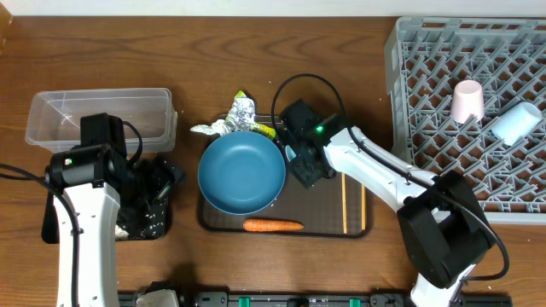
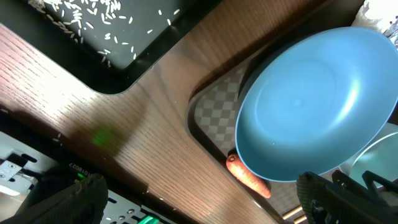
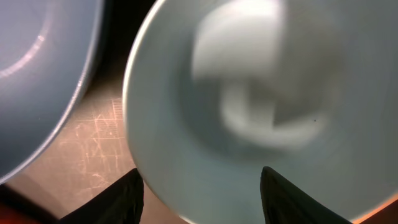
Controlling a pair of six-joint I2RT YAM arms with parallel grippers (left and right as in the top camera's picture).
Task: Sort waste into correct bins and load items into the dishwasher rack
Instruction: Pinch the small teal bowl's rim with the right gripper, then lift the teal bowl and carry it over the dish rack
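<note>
My right gripper (image 1: 305, 166) (image 3: 202, 199) is open and straddles the rim of the small pale blue bowl (image 3: 249, 93): one finger outside, the other over its inside. Only light and shadow lie in that bowl. Beside it sits the large dark blue bowl (image 1: 241, 173), with the carrot (image 1: 273, 225) and the chopsticks (image 1: 344, 200) on the same brown tray (image 1: 328, 213). My left gripper (image 1: 158, 183) (image 2: 202, 199) hangs open and holds nothing, above the table by the black tray (image 2: 143, 37) holding rice (image 2: 81, 18). Foil (image 1: 241, 111), wrapper (image 1: 260, 130) and white paper (image 1: 205, 130) lie behind the big bowl.
The clear tub (image 1: 98, 115) stands at the back left. The grey rack (image 1: 426, 51) at the right holds a whitish-pink cup (image 1: 467, 101) and a pale blue cup (image 1: 516, 124). The left arm covers part of the black tray in the overhead view.
</note>
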